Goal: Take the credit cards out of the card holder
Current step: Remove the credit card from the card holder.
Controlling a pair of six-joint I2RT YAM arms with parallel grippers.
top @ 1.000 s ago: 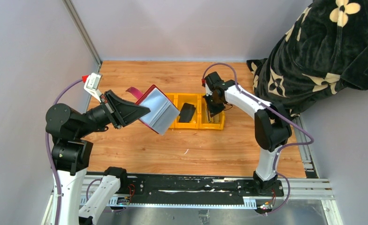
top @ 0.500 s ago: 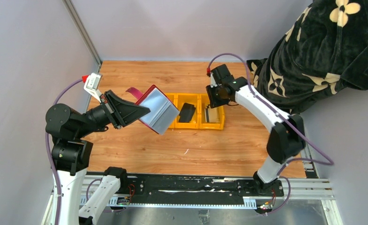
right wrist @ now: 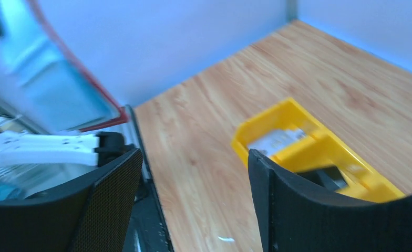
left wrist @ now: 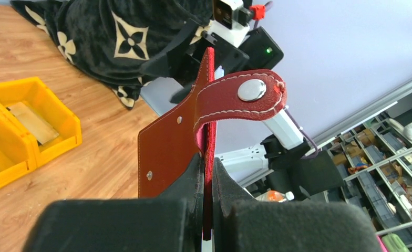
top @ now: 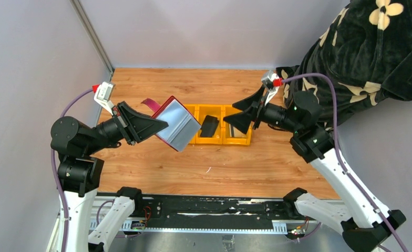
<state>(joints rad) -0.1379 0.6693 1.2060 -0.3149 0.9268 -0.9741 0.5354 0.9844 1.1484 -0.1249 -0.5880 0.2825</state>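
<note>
My left gripper [top: 163,124] holds the maroon card holder [top: 176,124] up in the air, left of the tray, with its grey-silver sleeves facing the right arm. In the left wrist view the jaws are shut on the card holder [left wrist: 172,149] at its edge, and its closure tab [left wrist: 240,97] curls over the top. A dark credit card [top: 209,126] leans in the middle compartment of the yellow tray [top: 196,140]. A pale card [top: 238,131] lies in the right compartment. My right gripper [top: 237,119] hovers open above that compartment with nothing between its fingers [right wrist: 109,194].
A black blanket with cream flowers [top: 361,58] is heaped at the back right, close to the right arm. Grey walls close off the left and back of the wooden table [top: 193,168]. In the right wrist view the tray [right wrist: 319,152] lies low on the right.
The right gripper opened and rose out of the tray's right compartment, leaving a pale card there. Its arm swung back to the right. The left arm and card holder stayed still.
</note>
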